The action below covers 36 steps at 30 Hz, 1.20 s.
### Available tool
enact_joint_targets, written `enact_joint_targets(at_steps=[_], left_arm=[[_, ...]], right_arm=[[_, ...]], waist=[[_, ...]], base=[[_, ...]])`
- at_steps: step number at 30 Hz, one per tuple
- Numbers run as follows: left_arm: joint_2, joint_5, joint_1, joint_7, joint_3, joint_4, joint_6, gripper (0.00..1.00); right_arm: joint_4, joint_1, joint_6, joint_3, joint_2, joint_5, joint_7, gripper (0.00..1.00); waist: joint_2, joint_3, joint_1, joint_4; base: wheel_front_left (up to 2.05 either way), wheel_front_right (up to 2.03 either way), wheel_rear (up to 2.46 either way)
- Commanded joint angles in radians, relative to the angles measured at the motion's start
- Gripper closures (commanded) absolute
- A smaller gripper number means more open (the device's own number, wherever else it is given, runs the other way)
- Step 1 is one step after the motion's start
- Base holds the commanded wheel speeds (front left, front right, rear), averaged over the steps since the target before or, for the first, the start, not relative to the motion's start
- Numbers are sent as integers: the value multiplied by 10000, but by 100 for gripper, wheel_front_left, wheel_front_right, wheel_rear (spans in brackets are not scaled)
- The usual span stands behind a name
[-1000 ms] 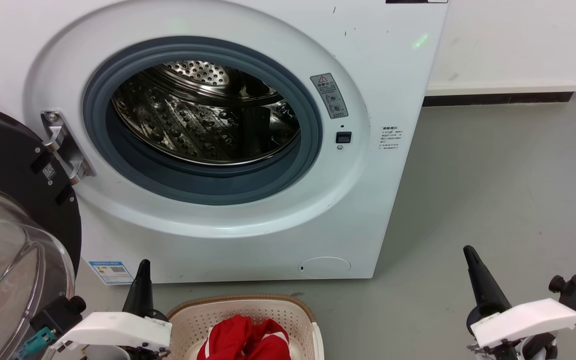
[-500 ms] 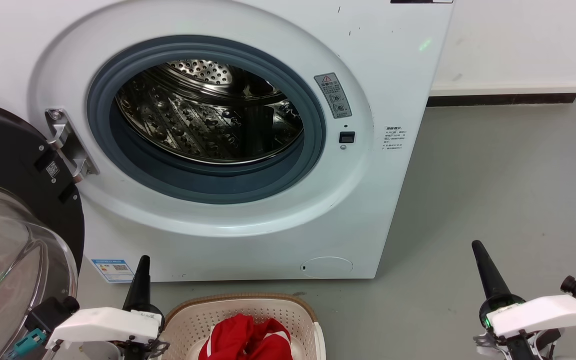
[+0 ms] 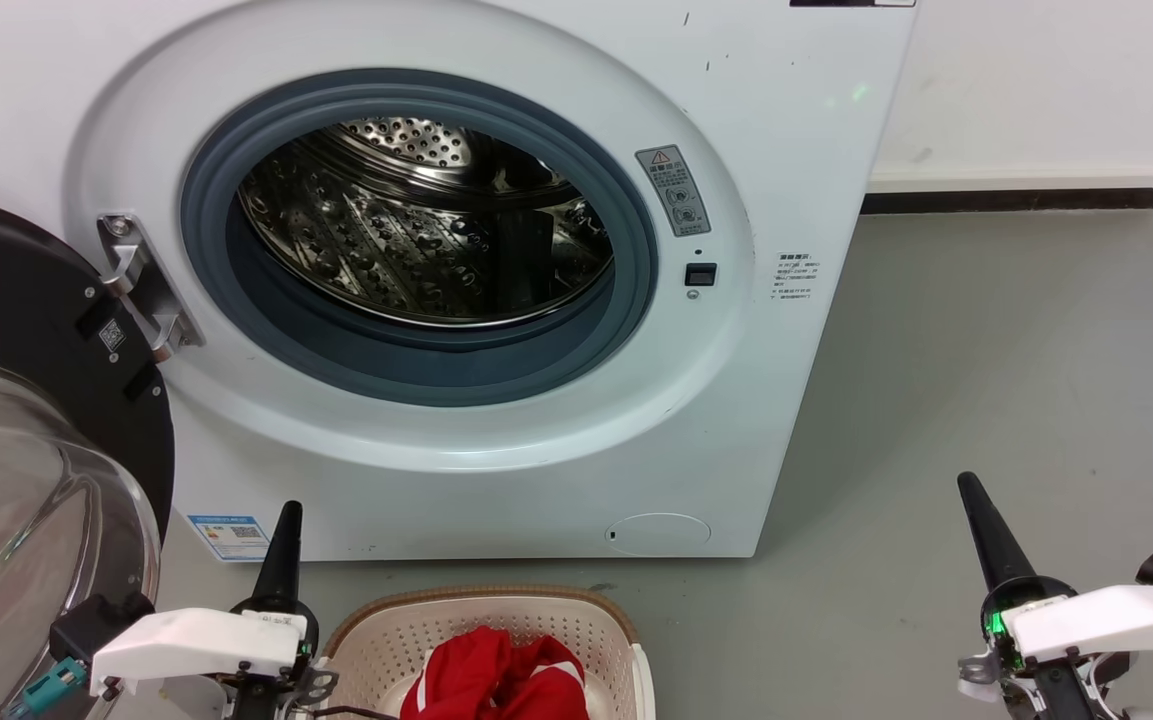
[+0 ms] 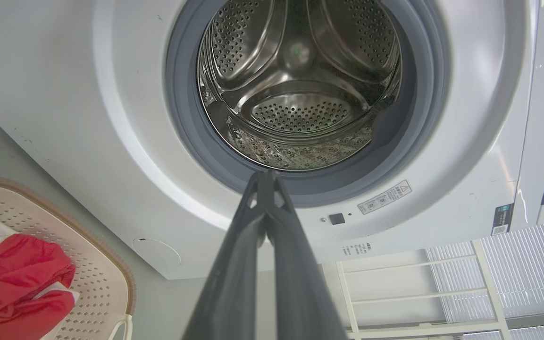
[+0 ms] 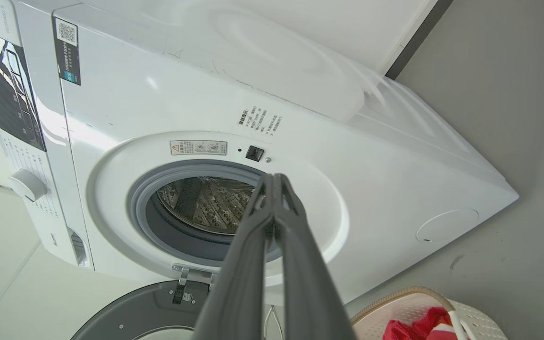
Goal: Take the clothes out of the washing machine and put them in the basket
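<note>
Fingers (image 4: 234, 278) of the left gripper (image 3: 290, 512) are pressed together tip to tip with nothing between them, and the right gripper (image 3: 969, 490) has its fingers (image 5: 300, 283) closed in the same way, also empty. Both sit low, one on each side of the basket (image 3: 576, 608), which reads as a resting pose rather than a reach. The clothes (image 3: 496, 680) lie bunched inside the basket, red with a white stripe showing. It stands on the floor (image 3: 986, 350) just before the washing machine (image 3: 786, 150), below the porthole, probably so that the carry from opening to basket is short. The door (image 3: 16, 320) is swung wide to the robot's left, leaving the opening free. What can be seen of the drum (image 4: 300, 108) is bare perforated steel, so the task looks finished or nearly so. As for writing, a grey warning sticker (image 3: 674, 190) beside the porthole bears a red triangle and two round pictograms. A blue label (image 3: 231, 535) low on the front carries a QR code, and a block of small print (image 3: 796, 275) sits right of the latch. All of this text is too small to read.
</note>
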Motion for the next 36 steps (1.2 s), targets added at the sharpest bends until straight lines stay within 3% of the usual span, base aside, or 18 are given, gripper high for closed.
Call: enact_joint_targets(at_steps=[1, 36], left_arm=[[10, -218, -206, 62, 63, -36, -40, 100], [-63, -3270, -442, 803, 352, 119, -321, 100]], right_arm=[[-22, -241, 2, -47, -58, 242, 30, 100], [319, -530, 1, -559, 17, 3248, 469, 100]], waist=[[0, 1, 0, 6], [0, 25, 0, 188]], base=[[0, 0, 0], [0, 0, 0]])
